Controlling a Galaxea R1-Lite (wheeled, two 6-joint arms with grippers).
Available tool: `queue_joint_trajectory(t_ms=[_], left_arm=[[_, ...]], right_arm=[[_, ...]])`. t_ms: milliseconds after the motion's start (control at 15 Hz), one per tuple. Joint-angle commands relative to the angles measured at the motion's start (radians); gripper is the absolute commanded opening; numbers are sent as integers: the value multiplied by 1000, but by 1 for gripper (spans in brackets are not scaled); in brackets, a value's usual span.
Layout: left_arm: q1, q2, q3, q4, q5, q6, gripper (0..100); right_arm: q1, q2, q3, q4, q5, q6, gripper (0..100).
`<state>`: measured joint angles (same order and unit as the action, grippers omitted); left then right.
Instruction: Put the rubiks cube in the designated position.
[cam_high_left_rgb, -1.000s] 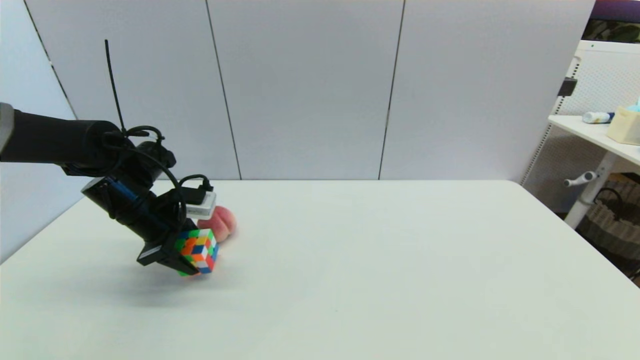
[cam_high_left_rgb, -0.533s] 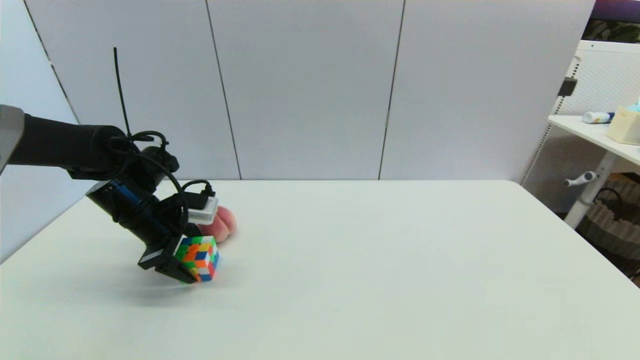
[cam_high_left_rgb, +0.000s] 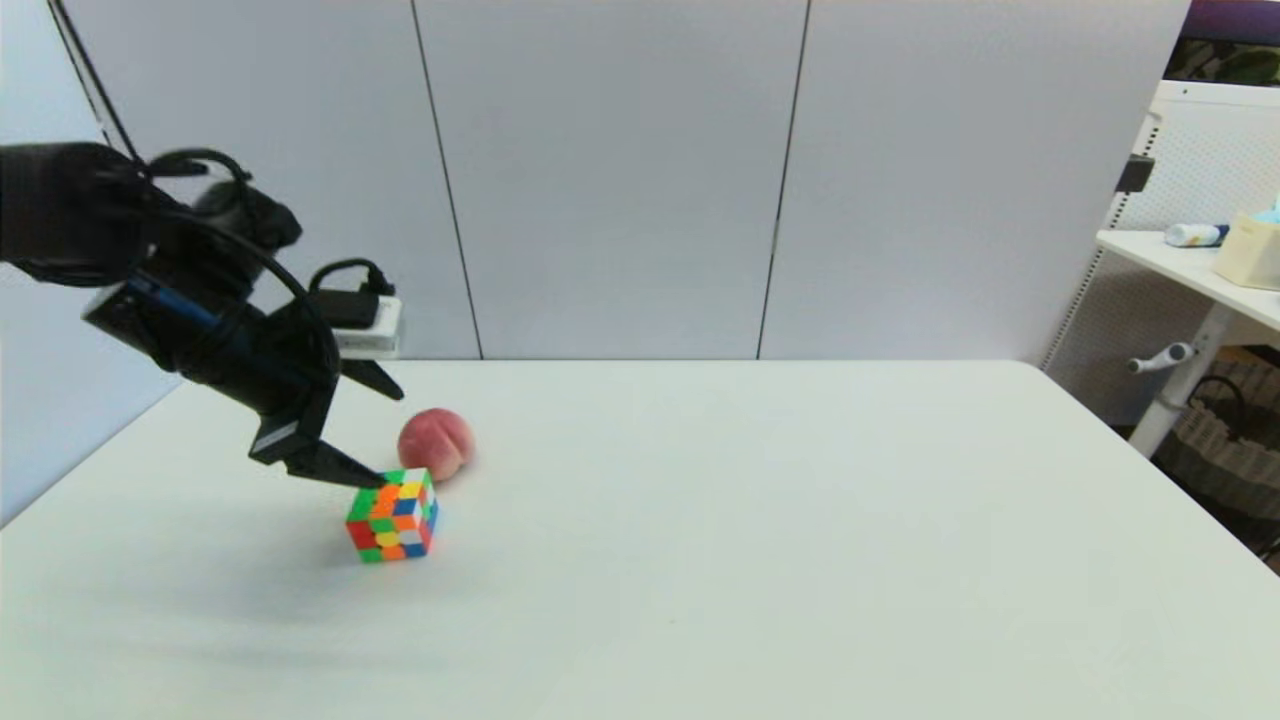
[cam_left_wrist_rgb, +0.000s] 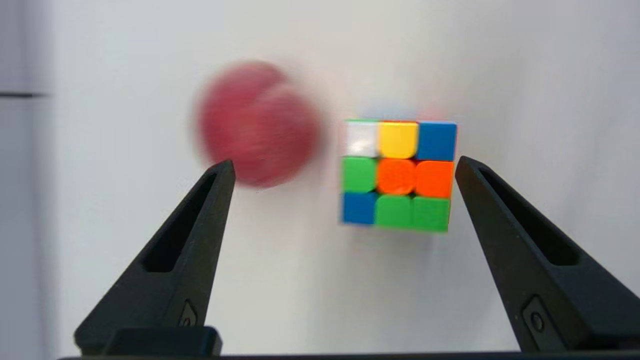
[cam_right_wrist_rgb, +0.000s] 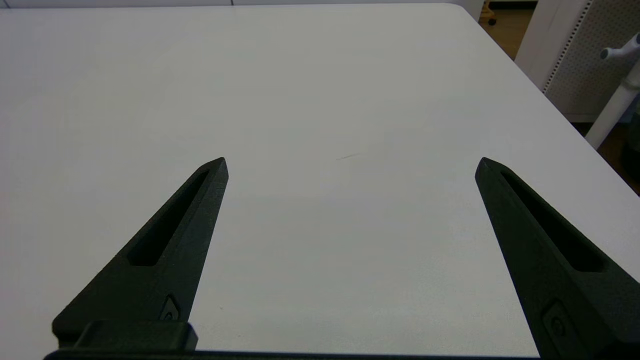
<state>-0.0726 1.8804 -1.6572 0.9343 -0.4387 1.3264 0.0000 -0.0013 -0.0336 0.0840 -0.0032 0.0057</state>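
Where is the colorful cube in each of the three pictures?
Head view: the rubiks cube sits on the white table at lower left, just below the open left gripper.
Left wrist view: the cube is right of center, between the fingertips but beyond them.
Right wrist view: not in it; only bare table and the parked right gripper.
Shared landmark: the peach beside the cube.

Rubiks cube (cam_high_left_rgb: 392, 516) sits on the worktop (cam_high_left_rgb: 760, 540), over on the left side; peach (cam_high_left_rgb: 435, 444) just behind it and a touch to the right, close but apart; left hand (cam_high_left_rgb: 375, 430) hangs above the cube and peach, fingers spread; right hand (cam_right_wrist_rgb: 350, 162) hovers over bare worktop, fingers wide apart.
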Motion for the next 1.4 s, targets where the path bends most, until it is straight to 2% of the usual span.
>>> queue_joint_trajectory(t_ms=[67,200,267,467,667,800,933,1067,1267,1400], left_arm=[[2,-250,-119,-72,48,-369,100],[4,-339,-73,-270,158,-543,100],[4,-403,1,-430,252,-662,100],[2,-564,289,-750,403,-944,100],[2,-779,711,-968,491,-1104,100],[2,-920,958,-1086,492,-1127,100],[4,-1074,1179,-1155,492,-1138,100],[4,-1264,1372,-1157,492,-1147,100],[4,-1465,1531,-1152,492,-1150,100],[14,-1615,1617,-1101,491,-1153,100]], right_arm=[[0,1,0,0,0,0,100],[0,1,0,0,0,0,100],[0,1,0,0,0,0,100],[0,1,0,0,0,0,100],[0,1,0,0,0,0,100],[0,1,0,0,0,0,100],[0,1,0,0,0,0,100],[0,1,0,0,0,0,100],[0,1,0,0,0,0,100],[0,1,0,0,0,0,100]])
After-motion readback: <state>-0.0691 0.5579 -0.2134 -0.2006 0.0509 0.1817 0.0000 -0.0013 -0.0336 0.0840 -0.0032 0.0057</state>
